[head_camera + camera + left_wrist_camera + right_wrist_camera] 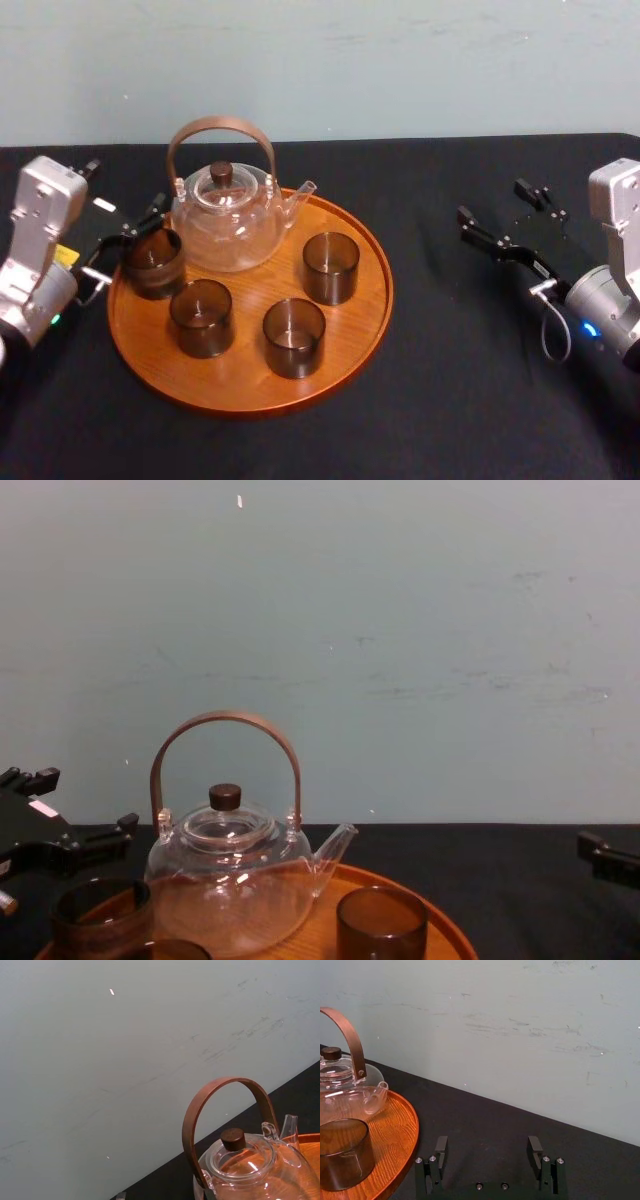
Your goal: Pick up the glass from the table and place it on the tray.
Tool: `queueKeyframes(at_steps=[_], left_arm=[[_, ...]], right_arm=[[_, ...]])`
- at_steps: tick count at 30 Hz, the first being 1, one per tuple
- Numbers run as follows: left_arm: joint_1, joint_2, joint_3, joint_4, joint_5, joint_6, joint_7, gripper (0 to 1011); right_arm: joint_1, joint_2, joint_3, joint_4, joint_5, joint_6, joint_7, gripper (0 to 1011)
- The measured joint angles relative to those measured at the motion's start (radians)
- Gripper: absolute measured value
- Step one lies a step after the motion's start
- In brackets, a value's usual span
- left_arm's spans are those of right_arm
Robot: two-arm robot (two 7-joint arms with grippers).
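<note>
The placing step is looking finished. The glass [152, 262] is standing upright on the tray [250, 398], just inside its left rim and close beside the teapot [232, 228]. Three more tumblers [293, 337] are sitting nearer the middle of the wood.

The left gripper [125, 190] is hanging at the tray's left edge with its jaws spread wide and gripping nothing. The inner jaw is running just past the far side of the glass, and whether it is brushing the rim I cannot tell. The right gripper [492, 200] is idling well off to the right above the black worktop [450, 390], jaws likewise spread and empty.

As I am reading it, nothing is remaining. No further move is needed, and the left arm can be staying where it is. The glass is sitting so near the low rim that a sideways nudge could be tipping it over the edge, or knocking it into the teapot.
</note>
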Motion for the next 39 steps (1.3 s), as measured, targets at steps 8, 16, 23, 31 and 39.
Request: queueKeyframes(at_steps=[8, 16, 23, 31, 39], left_arm=[[0.000, 0.000, 0.000, 0.000, 0.000, 0.000, 0.000, 1001], [0.000, 0.000, 0.000, 0.000, 0.000, 0.000, 0.000, 1002], [0.000, 0.000, 0.000, 0.000, 0.000, 0.000, 0.000, 1001], [0.000, 0.000, 0.000, 0.000, 0.000, 0.000, 0.000, 1001], [0.000, 0.000, 0.000, 0.000, 0.000, 0.000, 0.000, 1001]], right_arm=[[0.000, 0.000, 0.000, 0.000, 0.000, 0.000, 0.000, 1002], [0.000, 0.000, 0.000, 0.000, 0.000, 0.000, 0.000, 1002], [0.000, 0.000, 0.000, 0.000, 0.000, 0.000, 0.000, 1002], [0.000, 0.000, 0.000, 0.000, 0.000, 0.000, 0.000, 1002], [0.000, 0.000, 0.000, 0.000, 0.000, 0.000, 0.000, 1002]])
